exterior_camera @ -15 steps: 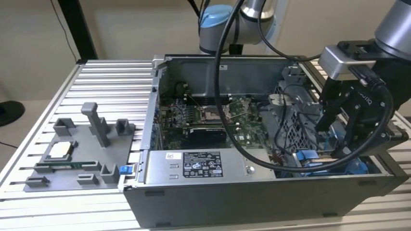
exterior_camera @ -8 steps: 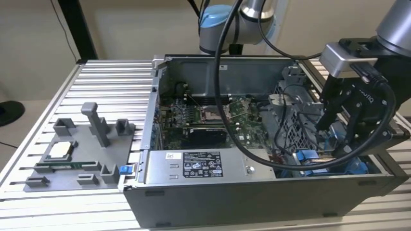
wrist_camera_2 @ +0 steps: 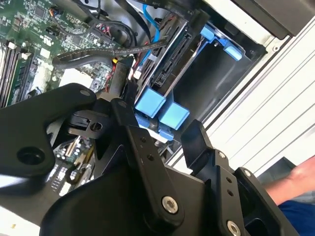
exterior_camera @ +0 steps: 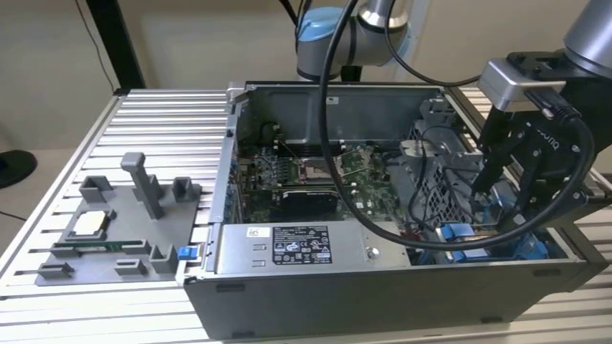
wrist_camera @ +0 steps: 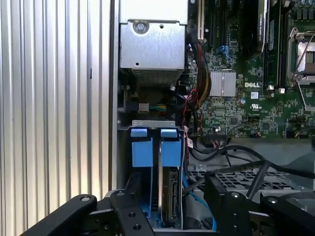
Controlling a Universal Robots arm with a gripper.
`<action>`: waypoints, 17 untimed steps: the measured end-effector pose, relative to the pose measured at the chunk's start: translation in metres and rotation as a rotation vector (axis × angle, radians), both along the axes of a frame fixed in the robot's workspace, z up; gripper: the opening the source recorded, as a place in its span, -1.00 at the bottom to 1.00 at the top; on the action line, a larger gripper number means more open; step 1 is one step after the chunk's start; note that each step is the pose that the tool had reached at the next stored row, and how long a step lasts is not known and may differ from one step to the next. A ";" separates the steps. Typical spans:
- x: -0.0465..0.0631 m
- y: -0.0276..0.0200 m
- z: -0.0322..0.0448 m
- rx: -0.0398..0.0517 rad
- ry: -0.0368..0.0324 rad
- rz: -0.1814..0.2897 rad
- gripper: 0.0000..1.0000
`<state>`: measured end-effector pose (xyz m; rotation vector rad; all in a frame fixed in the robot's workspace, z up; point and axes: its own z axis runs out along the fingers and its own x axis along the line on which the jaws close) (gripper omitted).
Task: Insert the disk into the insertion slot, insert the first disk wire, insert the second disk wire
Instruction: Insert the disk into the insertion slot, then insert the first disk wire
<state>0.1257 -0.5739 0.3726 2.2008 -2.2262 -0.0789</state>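
Note:
The disk [wrist_camera: 170,196] stands on edge inside the insertion slot [wrist_camera_2: 211,83], the grey bay at the case's front corner on the exterior view's right. Two bright blue carrier tabs [wrist_camera: 171,152] [wrist_camera_2: 174,115] stick up at its end. My gripper [wrist_camera: 170,194] [wrist_camera_2: 157,118] [exterior_camera: 499,201] hangs just above it, open, its black fingers [wrist_camera: 123,204] straddling the blue tabs; one finger is close beside them, the other stands clear. A thin blue wire [wrist_camera: 189,194] [wrist_camera_2: 152,24] runs next to the disk's connector edge [wrist_camera_2: 172,54]. A black sleeved cable [wrist_camera_2: 98,51] lies loose nearby.
The grey power-supply box [exterior_camera: 287,247] [wrist_camera: 152,44] sits beside the bay. The motherboard [exterior_camera: 316,172] and a perforated cage [exterior_camera: 440,186] crowd the case. A grey fixture [exterior_camera: 115,229] rests on the slatted table [exterior_camera: 163,122]. A person's hand and blue sleeve [wrist_camera_2: 300,196] are close outside the case.

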 end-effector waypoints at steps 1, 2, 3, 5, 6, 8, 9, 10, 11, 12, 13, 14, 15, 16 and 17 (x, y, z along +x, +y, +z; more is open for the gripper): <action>0.000 0.0000 0.0001 -0.0001 0.0000 0.000 1.00; 0.000 0.0000 0.0001 -0.0001 0.0000 0.000 1.00; 0.000 0.0000 0.0010 -0.0006 0.0000 0.000 1.00; 0.000 0.0000 0.0041 -0.0003 0.0000 0.000 1.00; 0.000 0.0000 0.0062 0.0001 0.0000 0.000 1.00; 0.000 0.0000 0.0117 -0.0003 0.0000 0.000 1.00; 0.000 0.0000 0.0146 -0.0002 0.0000 0.000 1.00; 0.000 0.0000 0.0170 -0.0001 0.0000 0.000 1.00; 0.000 0.0003 0.0192 -0.0001 -0.0005 0.000 1.00; 0.000 0.0007 0.0217 -0.0001 -0.0012 0.000 1.00; 0.000 0.0011 0.0240 -0.0002 -0.0019 0.000 1.00; 0.000 0.0015 0.0271 -0.0001 -0.0028 0.000 1.00; 0.000 0.0018 0.0289 -0.0002 -0.0041 0.000 1.00; 0.000 0.0024 0.0295 -0.0001 -0.0068 0.000 1.00; 0.000 0.0040 0.0294 -0.0002 -0.0096 0.000 1.00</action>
